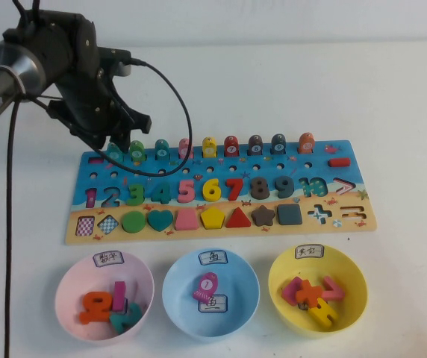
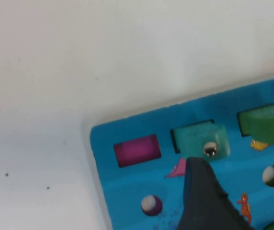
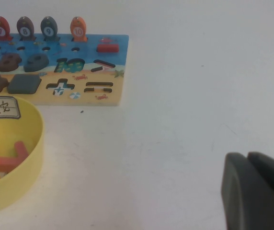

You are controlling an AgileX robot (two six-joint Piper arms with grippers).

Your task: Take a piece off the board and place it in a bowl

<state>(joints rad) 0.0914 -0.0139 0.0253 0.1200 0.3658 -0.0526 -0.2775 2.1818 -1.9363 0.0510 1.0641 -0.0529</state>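
**Left arm lines up over the teal fish at the back of the board**

A plain white surface carries everything: a long blue and sandy board and, nearer the robot, three bowls in a row, pink, light blue and yellow.

The left end effector hangs over the board's far left corner, right above the row of upright fish. The teal fish piece stands in its slot just beside a dark finger in the left wrist view. Nothing is gripped; the jaws stand part open. The right end effector is parked low off the board's right end, well apart from the work, its jaws shut on nothing.

The step in hand looks like the approach to the pick. Next, the jaws probably need to straddle the teal fish, close on it, lift it straight up out of its slot, then carry it over the board to the light blue bowl.

The brighter green fish stands just beside the target, so a crooked descent could nudge it. A magenta block lies on the other side. The light blue bowl already holds a pink fish, and the arm's black cable loops over the board's back row.
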